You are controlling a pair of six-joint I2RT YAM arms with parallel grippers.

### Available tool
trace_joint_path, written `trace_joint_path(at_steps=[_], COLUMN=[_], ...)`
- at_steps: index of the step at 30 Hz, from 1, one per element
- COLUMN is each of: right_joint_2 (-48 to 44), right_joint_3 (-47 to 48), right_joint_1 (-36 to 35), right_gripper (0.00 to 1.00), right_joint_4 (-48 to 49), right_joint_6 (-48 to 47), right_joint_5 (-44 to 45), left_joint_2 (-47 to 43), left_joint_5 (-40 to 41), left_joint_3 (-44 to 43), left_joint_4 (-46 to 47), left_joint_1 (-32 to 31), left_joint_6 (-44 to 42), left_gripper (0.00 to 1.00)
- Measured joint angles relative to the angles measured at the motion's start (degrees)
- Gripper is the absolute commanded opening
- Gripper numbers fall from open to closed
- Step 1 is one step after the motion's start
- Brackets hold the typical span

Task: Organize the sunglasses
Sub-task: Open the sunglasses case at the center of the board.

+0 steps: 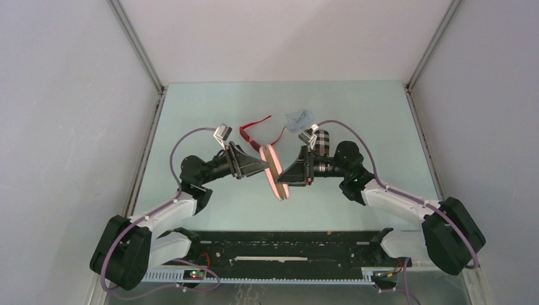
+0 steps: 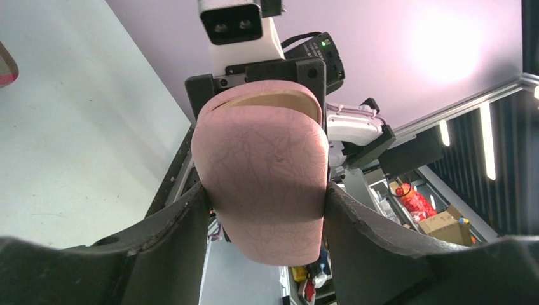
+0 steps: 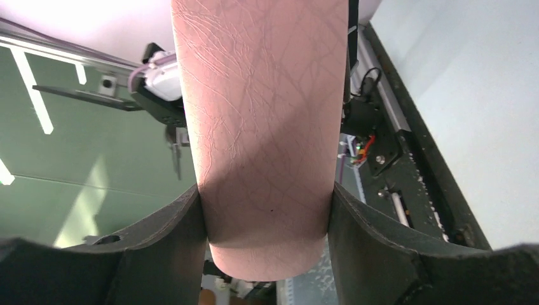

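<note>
Red plastic sunglasses [image 1: 249,138] lie on the pale table [image 1: 191,114] with both arms spread open, a little beyond the middle and untouched by either arm. Just in front of them, the two arms meet over the table's centre around a pink case [image 1: 275,171]. It stands on edge between them, its long side running from far to near. The left gripper [image 1: 265,166] is clamped partway closed on the case from the left. In the left wrist view its dark fingers [image 2: 171,235] press both sides of the pink leather-look shell, and a narrow seam at the case's upper end shows a tan lining. The right gripper [image 1: 289,176] grips the same case from the other side, its fingers [image 3: 381,235] tight against the shell in the right wrist view. Behind the right wrist sits a plaid case [image 1: 323,141], and near it, farther back, a crumpled pale blue cloth [image 1: 300,119].
</note>
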State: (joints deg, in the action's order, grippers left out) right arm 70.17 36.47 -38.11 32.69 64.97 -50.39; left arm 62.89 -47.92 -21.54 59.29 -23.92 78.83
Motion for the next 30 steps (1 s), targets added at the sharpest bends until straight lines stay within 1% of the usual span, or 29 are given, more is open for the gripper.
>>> trace_joint_path(at_steps=[5,6,10,13,16,17,20,25,27,30], right_joint_2=[4.50,5.20,12.00,14.95,15.30,15.30,15.28,14.80,14.80,14.78], right_joint_3=[-4.68,-4.96,-6.38,-6.45,-6.49,-6.54,-6.54,-6.54,-6.54,-6.54], right_joint_1=[2.36,2.62,3.54,3.85,3.87,3.96,4.11,4.81,4.98,5.20], right_gripper=[0.39,0.39,0.39,0.43,0.51,0.51,0.57,0.65,0.71,0.77], right_joint_4=[19.65,21.84,39.52,46.82,50.49,51.67,52.41,52.48,52.50,52.26], right_joint_6=[13.27,14.97,27.12,32.79,36.24,37.75,39.58,42.88,44.02,45.75], right_joint_5=[-2.75,-2.86,-3.13,-2.89,-2.64,-2.51,-2.38,-1.66,-1.22,-0.07], left_joint_2=[0.00,0.00,0.00,0.39,0.87,0.85,0.48,-0.44,-0.63,-0.92], left_joint_5=[-0.48,-0.55,-0.61,-0.74,-1.16,-1.62,-2.16,-3.74,-4.39,-5.57], left_joint_3=[0.00,-0.02,-0.02,-0.02,-0.02,-0.02,-0.02,-0.02,-0.02,-0.02], left_joint_4=[0.33,1.01,3.89,6.49,10.58,12.28,13.44,14.53,15.19,16.37], left_joint_1=[0.35,0.46,1.11,1.57,1.57,1.57,1.62,1.90,2.03,2.05], left_joint_6=[-0.17,0.02,0.94,1.75,2.78,2.75,2.60,1.22,0.55,-0.52], left_gripper=[0.00,0.00,0.00,0.00,0.00,0.00,0.00,0.00,0.00,0.00])
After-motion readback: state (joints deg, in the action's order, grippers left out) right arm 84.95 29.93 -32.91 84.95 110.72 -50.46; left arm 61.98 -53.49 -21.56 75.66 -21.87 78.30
